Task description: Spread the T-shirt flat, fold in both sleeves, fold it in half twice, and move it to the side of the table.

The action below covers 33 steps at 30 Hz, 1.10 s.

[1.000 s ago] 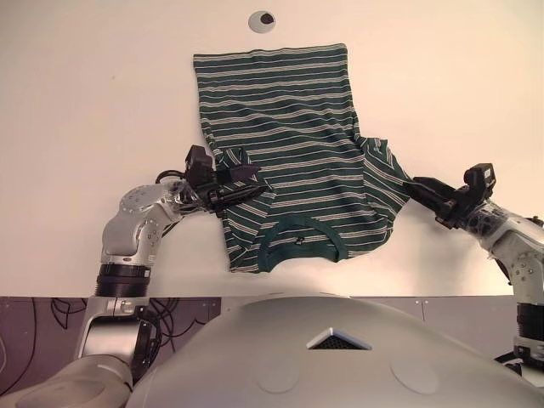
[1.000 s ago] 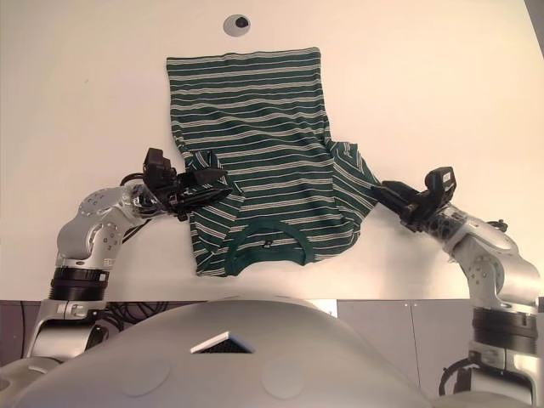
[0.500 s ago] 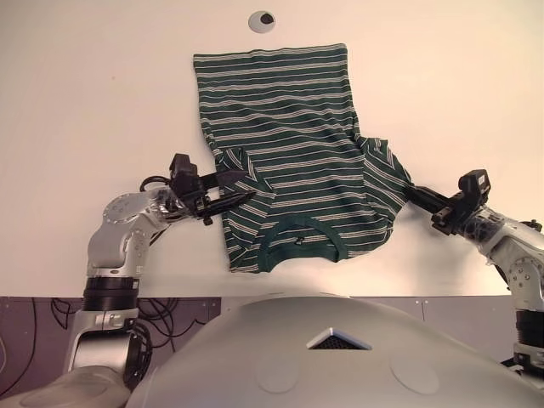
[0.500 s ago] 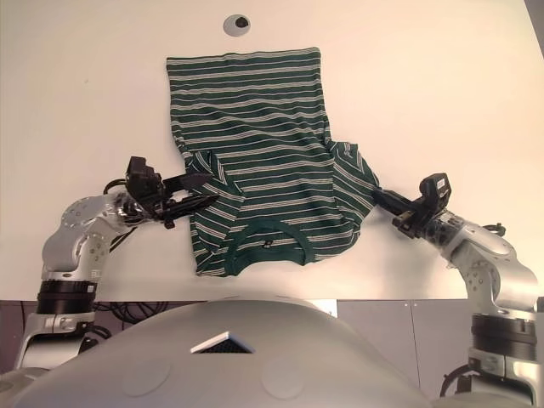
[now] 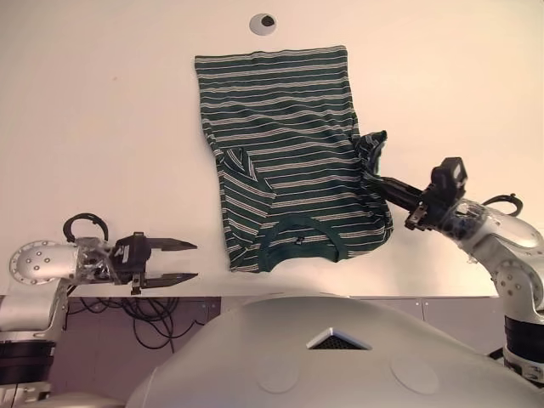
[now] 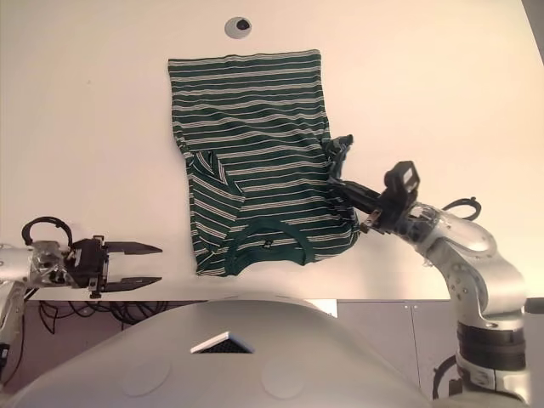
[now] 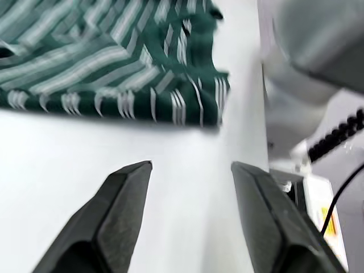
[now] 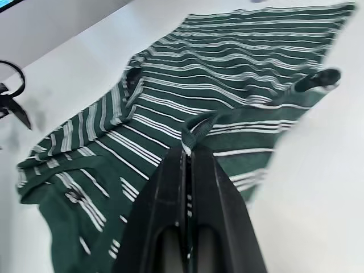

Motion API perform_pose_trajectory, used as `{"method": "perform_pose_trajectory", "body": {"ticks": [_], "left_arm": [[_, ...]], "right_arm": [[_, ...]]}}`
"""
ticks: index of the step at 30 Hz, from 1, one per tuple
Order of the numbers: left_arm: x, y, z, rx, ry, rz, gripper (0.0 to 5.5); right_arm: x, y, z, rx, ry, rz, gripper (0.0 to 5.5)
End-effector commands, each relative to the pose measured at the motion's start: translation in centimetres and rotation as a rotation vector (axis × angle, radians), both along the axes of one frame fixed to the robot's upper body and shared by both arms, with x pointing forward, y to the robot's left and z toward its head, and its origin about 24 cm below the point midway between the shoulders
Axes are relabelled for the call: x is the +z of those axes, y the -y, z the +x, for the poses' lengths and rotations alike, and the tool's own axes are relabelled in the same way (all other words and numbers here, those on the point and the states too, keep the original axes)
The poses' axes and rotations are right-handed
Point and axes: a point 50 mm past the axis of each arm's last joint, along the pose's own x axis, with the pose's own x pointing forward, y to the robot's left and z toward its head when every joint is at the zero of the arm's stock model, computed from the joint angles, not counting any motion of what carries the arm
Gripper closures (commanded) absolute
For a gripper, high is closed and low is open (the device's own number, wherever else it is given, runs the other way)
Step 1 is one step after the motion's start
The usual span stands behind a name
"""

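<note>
The green T-shirt [image 5: 289, 127] with white stripes lies on the cream table [image 5: 102, 127], collar [image 5: 302, 236] toward me. Its left sleeve [image 5: 238, 163] lies folded in on the body. My right gripper [image 5: 376, 180] is shut on the right sleeve [image 8: 200, 120] and holds it bunched at the shirt's right edge, a little above the cloth. My left gripper [image 5: 189, 262] hangs open and holds nothing near the table's front edge, well left of the shirt; the left wrist view has its fingers [image 7: 122, 199] pointing at the shirt's shoulder corner [image 7: 199, 99].
A round cable hole [image 5: 263, 21] sits in the table beyond the shirt's hem. Black cables [image 5: 149, 308] hang below the front edge at the left. Bare tabletop lies to both sides of the shirt.
My left gripper has let go of the left sleeve and pulled back to the front left, open. My right gripper has carried the right sleeve inward toward the shirt's body.
</note>
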Motion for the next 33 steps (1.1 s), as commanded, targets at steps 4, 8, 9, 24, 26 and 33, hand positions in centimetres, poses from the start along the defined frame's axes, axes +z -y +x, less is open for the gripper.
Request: {"method": "perform_pose_trajectory", "body": {"ticks": [4, 8, 9, 24, 26, 33], "left_arm": [[-2.4, 1.0, -1.1, -0.020, 0.072, 0.037, 2.95], [-3.4, 1.2, -0.5, -0.079, 0.256, 0.079, 2.95], [-3.6, 1.5, -0.5, -0.104, 0.311, 0.081, 2.95], [-5.5, 3.7, -1.3, -0.434, 0.672, 0.065, 2.95], [-5.6, 4.1, -1.2, -0.465, 0.720, 0.050, 2.95], [-6.5, 5.1, -0.8, -0.563, 0.763, 0.052, 2.95]], "right_arm": [[-0.1, -4.1, 1.9, 0.134, -0.005, -0.007, 5.49], [-0.4, -5.2, 2.8, 0.148, -0.027, 0.000, 5.19], [-0.4, -5.5, 2.9, 0.155, -0.032, 0.004, 4.98], [2.0, 0.4, 3.2, 0.061, 0.137, -0.112, 3.55], [1.8, 1.9, 2.6, 0.153, 0.273, -0.277, 3.55], [-1.2, 3.3, -0.3, 0.621, 0.608, -0.715, 3.55]]}}
